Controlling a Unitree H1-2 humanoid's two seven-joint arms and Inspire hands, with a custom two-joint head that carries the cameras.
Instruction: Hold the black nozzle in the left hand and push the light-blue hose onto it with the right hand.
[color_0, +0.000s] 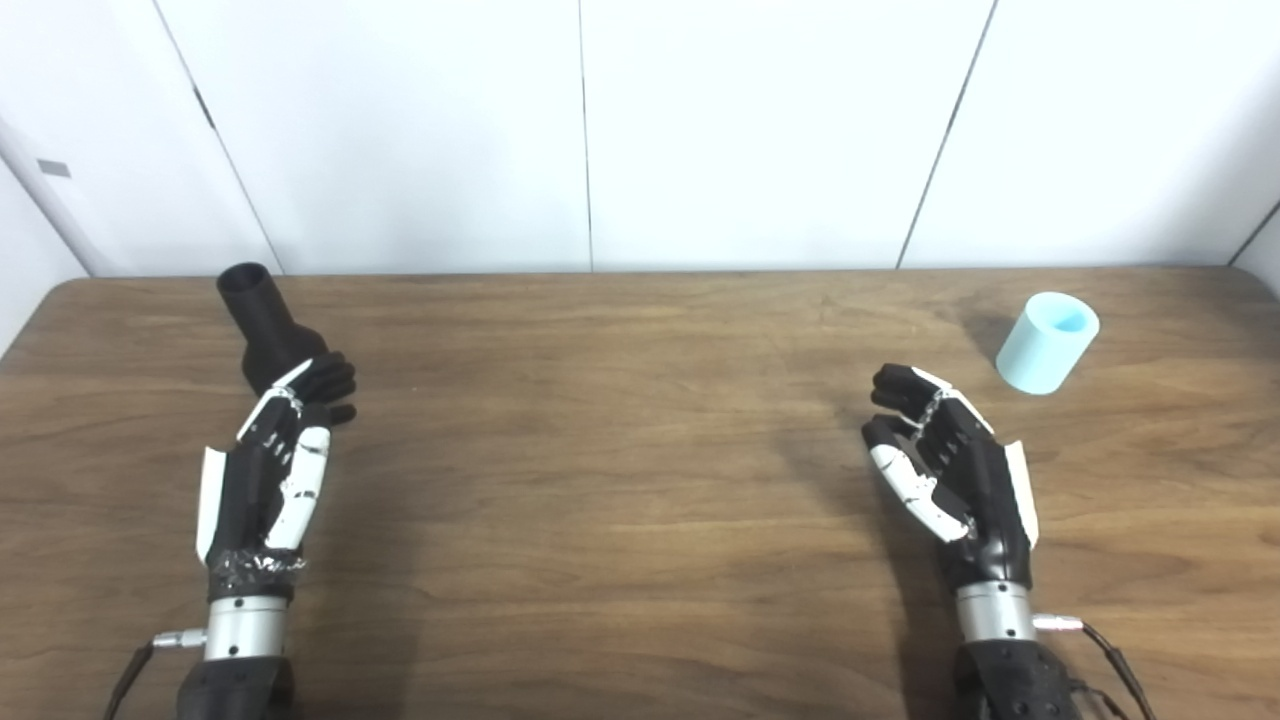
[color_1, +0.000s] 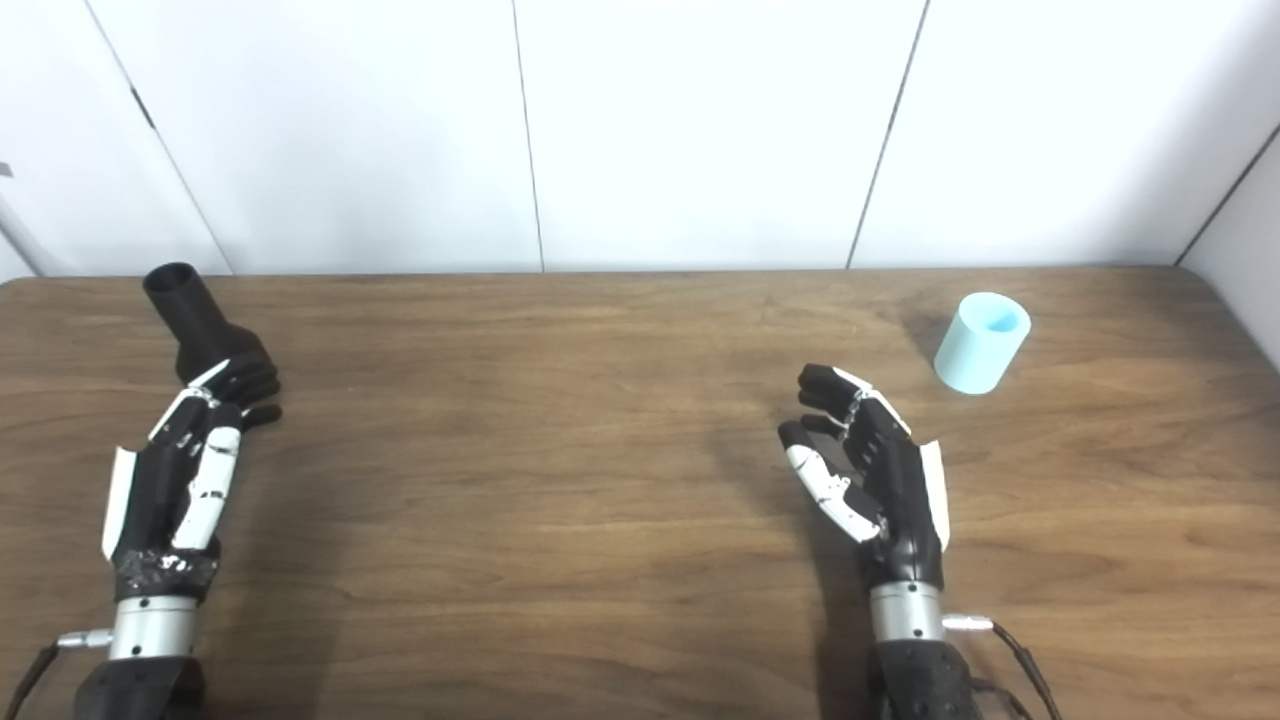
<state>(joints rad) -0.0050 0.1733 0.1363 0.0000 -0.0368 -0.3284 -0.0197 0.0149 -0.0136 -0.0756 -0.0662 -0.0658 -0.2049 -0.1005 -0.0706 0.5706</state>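
The black nozzle (color_0: 262, 322) stands at the table's far left, its narrow tube leaning back and to the left. My left hand (color_0: 272, 462) lies just in front of it, open. Its fingertips (color_0: 328, 380) curl in front of the nozzle's wide base, and I cannot tell whether they touch it. The light-blue hose (color_0: 1046, 344), a short open-topped cylinder, stands at the far right. My right hand (color_0: 948, 472) hovers open to the hose's near left, clearly apart from it, fingers loosely bent and holding nothing.
The brown wooden table (color_0: 620, 500) stretches between the two hands. White wall panels (color_0: 750, 130) rise right behind its far edge. The table's rounded corners show at the far left and far right.
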